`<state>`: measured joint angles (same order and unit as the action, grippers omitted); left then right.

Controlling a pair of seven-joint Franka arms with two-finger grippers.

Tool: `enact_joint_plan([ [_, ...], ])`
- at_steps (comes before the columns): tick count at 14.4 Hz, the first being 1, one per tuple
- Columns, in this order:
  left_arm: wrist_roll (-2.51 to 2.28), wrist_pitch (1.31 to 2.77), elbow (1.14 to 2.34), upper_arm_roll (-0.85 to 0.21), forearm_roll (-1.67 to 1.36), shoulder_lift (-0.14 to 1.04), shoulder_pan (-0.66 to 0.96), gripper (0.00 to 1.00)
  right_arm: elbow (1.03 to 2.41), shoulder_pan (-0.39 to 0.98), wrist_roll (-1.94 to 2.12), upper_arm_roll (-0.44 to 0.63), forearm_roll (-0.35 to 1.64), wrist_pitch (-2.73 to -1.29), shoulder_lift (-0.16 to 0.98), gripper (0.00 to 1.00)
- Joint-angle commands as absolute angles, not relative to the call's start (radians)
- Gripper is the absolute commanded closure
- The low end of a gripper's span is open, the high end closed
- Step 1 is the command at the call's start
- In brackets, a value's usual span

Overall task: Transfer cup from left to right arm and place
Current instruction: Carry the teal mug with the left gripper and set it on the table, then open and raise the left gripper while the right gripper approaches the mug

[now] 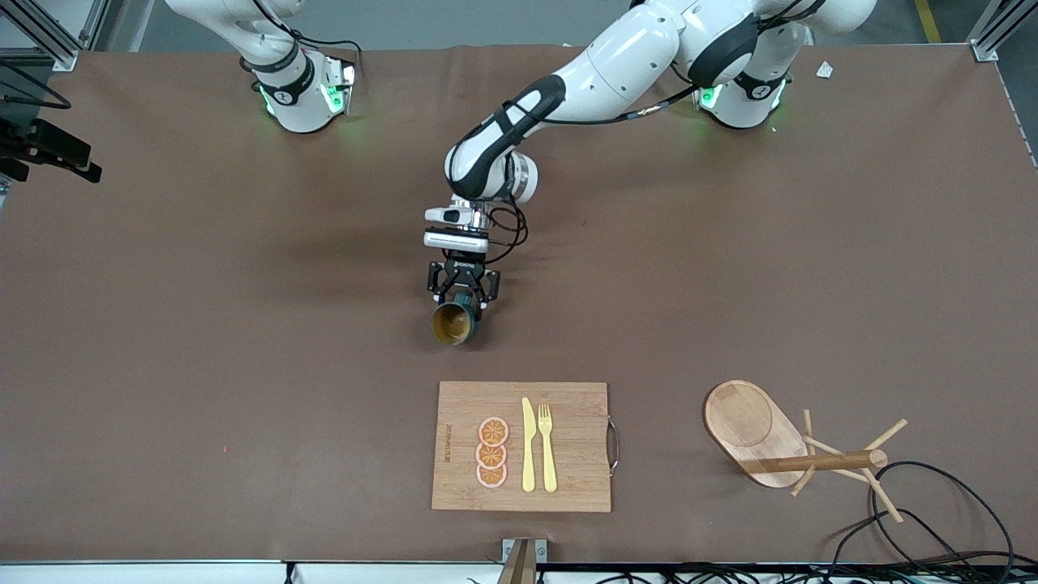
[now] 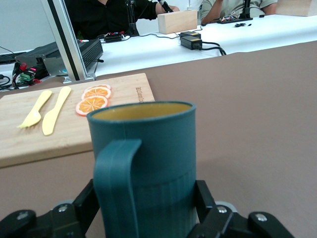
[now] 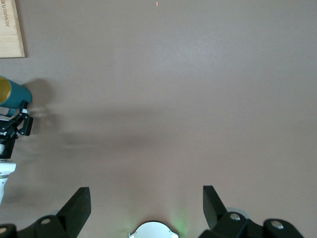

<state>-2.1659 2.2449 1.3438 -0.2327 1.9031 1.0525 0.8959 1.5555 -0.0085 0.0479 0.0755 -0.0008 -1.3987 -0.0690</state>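
Nearest the front camera I see the bamboo cutting board (image 1: 568, 446), carrying three orange slices (image 1: 492, 453), a yellow knife (image 1: 528, 446) and a yellow fork (image 1: 548, 448). Toward the left arm's end of the table a wooden mug tree (image 1: 799, 450) stands upright.

Farther up, the left gripper (image 1: 462, 302) hangs over the bare table mat (image 1: 243, 324) near the middle, its fingers (image 2: 79, 210) clamped around the lower body of the cup (image 1: 454, 322). The teal mug is held upright, its yellow-brown mouth facing up and its handle (image 2: 115, 183) facing the left wrist camera.

The right gripper (image 3: 146, 204) hovers high over its own end of the table, waiting, its jaws spread wide and empty.

My worry is the handover. The left fingers sit low on the ribbed wall, so I judge the right arm has little free surface to grab; a careless approach could knock fingers together or twist the cup loose. Releasing before the second grip settles would drop it.
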Motion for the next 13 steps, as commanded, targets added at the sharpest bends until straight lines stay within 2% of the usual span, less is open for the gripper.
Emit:
enact_joint_plan([
  [1, -2.201, 2.235, 1.382, -0.224, 1.927, 1.045, 0.911, 0.00, 1.554, -0.021, 0.049, 0.069, 0.006, -1.407, -0.057, 0.00],
  [6, -2.283, 2.233, 1.465, -0.267, 1.864, 0.994, 0.927, 0.00, 1.555, -0.023, 0.051, 0.069, 0.003, -1.436, 0.030, 0.00],
  [9, -2.278, 2.223, 1.512, -0.310, 1.690, 0.904, 0.928, 0.00, 1.555, -0.034, 0.052, 0.069, 0.002, -1.480, 0.115, 0.00],
  [13, -2.275, 2.206, 1.594, -0.345, 1.490, 0.772, 0.927, 0.00, 1.595, 0.043, -0.135, 0.063, 0.014, -1.506, 0.130, 0.00],
])
